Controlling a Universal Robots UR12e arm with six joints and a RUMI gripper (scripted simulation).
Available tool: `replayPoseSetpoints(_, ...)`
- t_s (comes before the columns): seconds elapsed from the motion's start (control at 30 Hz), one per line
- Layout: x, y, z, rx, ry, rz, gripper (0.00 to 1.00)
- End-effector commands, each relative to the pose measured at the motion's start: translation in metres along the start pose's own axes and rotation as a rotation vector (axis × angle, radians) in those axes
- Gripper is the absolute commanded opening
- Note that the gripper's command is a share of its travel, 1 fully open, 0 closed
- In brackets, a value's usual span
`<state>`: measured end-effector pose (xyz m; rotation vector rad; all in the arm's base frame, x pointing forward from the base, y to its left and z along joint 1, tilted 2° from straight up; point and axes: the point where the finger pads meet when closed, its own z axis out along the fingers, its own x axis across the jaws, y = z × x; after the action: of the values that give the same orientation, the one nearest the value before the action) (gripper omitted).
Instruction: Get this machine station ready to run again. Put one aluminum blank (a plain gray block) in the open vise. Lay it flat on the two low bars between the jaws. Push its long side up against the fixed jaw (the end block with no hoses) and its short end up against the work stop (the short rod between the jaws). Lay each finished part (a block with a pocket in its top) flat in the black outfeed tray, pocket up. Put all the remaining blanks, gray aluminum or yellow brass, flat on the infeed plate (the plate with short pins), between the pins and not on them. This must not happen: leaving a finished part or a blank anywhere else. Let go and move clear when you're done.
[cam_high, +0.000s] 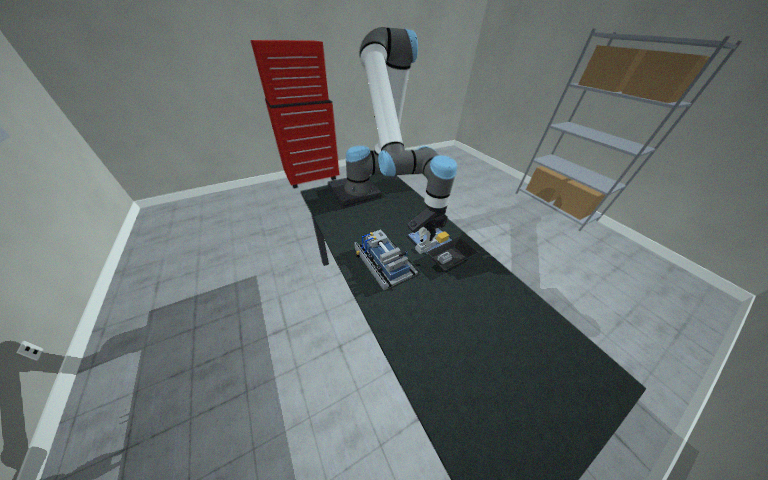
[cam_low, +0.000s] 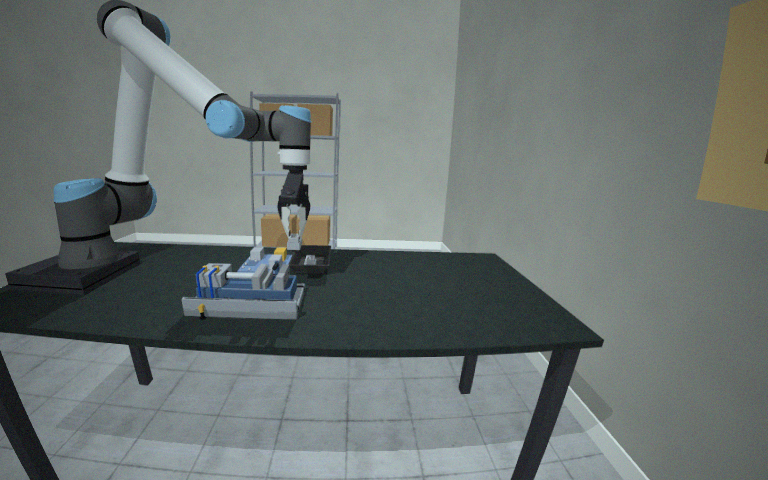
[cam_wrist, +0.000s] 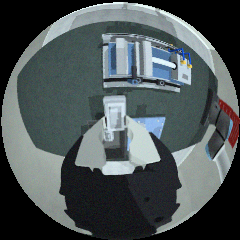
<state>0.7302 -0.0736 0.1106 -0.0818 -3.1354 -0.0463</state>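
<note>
Finished part (cam_wrist: 114, 116) held above infeed plate (cam_wrist: 152, 125), vise (cam_wrist: 142, 62) beyond

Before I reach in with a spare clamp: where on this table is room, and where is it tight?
Free: the table's long stretch beyond vise and black tray; also between vise and arm base. Tight: vise, pinned plate and tray cluster, gripper holding a gray block above.

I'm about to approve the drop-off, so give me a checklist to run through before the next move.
1. Gripper shut on the finished part: ok.
2. Pocket faces up toward the wrist camera: ok.
3. Gripper above the black outfeed tray: not ok, it hangs by the infeed plate.
4. Part lifted off the table: ok.
5. Room beside the part already in the tray: cannot tell.
</note>
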Motion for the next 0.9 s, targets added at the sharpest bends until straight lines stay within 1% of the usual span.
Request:
replayPoseSetpoints(0.0, -0.01, 0.025, -0.001, 0.002, -0.001, 0.001, 0.0)
replayPoseSetpoints(0.23, -0.025, 0.099, -0.001, 0.001, -0.001, -0.001, 0.0)
replayPoseSetpoints(0.47, -0.032, 0.165, 0.0, 0.001, -0.001, -0.002, 0.0)
replayPoseSetpoints(0.53, -0.032, 0.165, 0.0, 0.001, -0.001, -0.002, 0.0)
replayPoseSetpoints(0.7, -0.034, 0.202, 0.0, 0.001, -0.001, -0.003, 0.0)
replayPoseSetpoints(0.87, -0.034, 0.226, 0.001, 0.001, -0.001, -0.003, 0.0)
